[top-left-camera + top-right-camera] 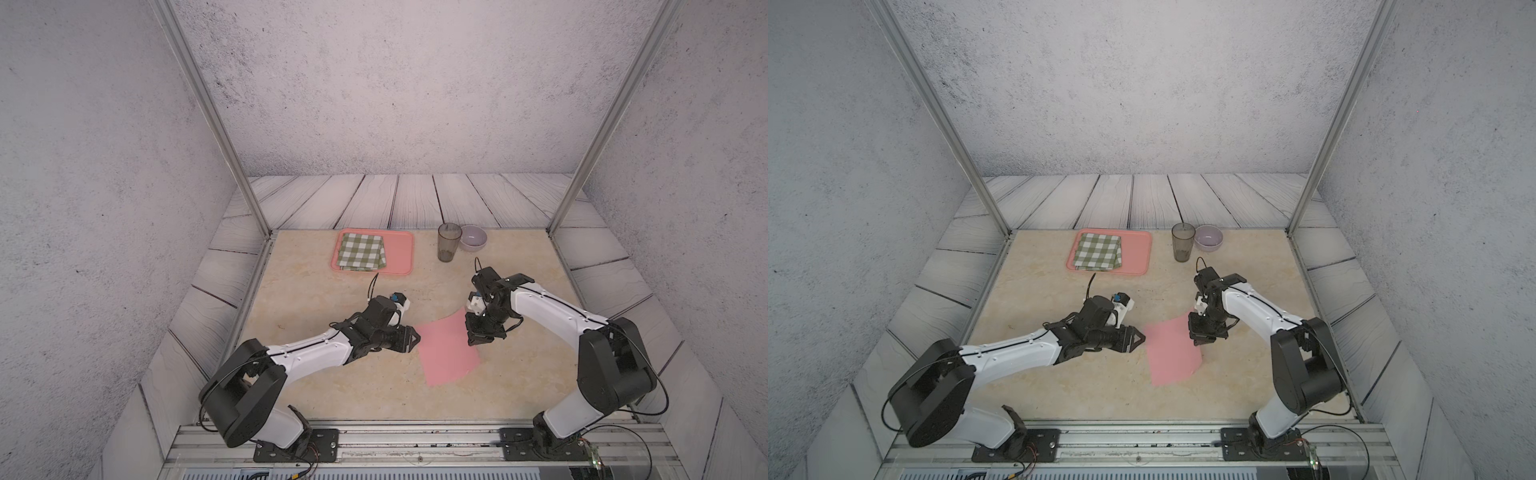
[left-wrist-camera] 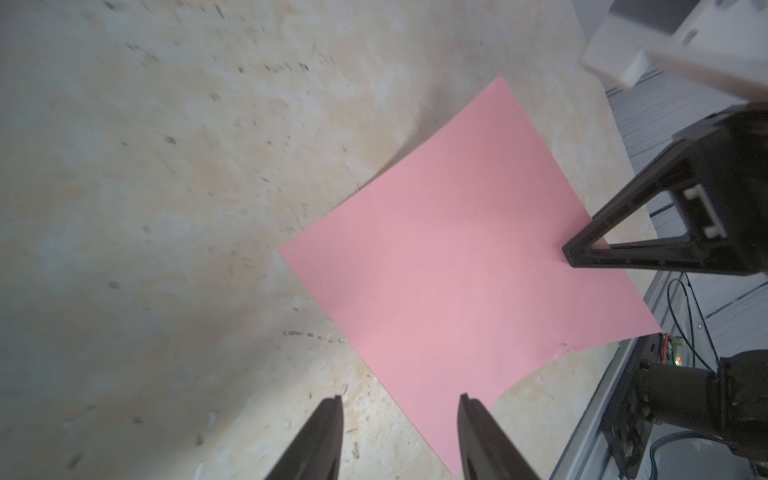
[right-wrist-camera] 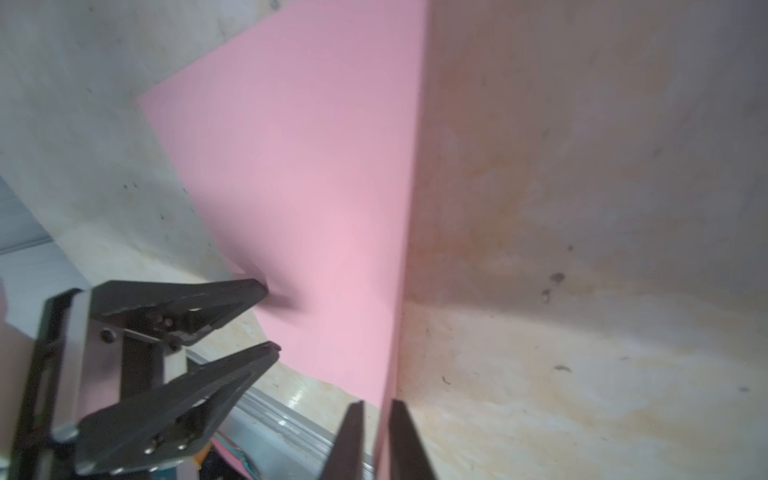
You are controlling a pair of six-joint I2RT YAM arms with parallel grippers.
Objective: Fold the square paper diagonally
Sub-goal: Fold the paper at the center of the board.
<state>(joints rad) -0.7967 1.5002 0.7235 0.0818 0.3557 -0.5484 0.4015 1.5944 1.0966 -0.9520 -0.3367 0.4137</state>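
Note:
The square paper (image 1: 446, 351) (image 1: 1173, 353) is a plain pink sheet on the beige table, between the two arms. My right gripper (image 3: 376, 405) is shut on the sheet's right edge, which rises a little off the table (image 3: 582, 208) there. In the left wrist view, the right gripper (image 2: 570, 253) meets the paper (image 2: 457, 257) at that edge. My left gripper (image 2: 401, 399) (image 1: 417, 338) is open at the sheet's left side, its jaws straddling the paper's border. In the right wrist view, one of its fingertips (image 3: 253, 289) touches the paper (image 3: 316, 174).
At the back stands a salmon tray (image 1: 403, 253) with a green-and-white checked cloth (image 1: 361, 251) on it. A dark tumbler (image 1: 449, 243) and a pale bowl (image 1: 473, 237) are to its right. Metal rails (image 1: 415, 440) run along the front edge.

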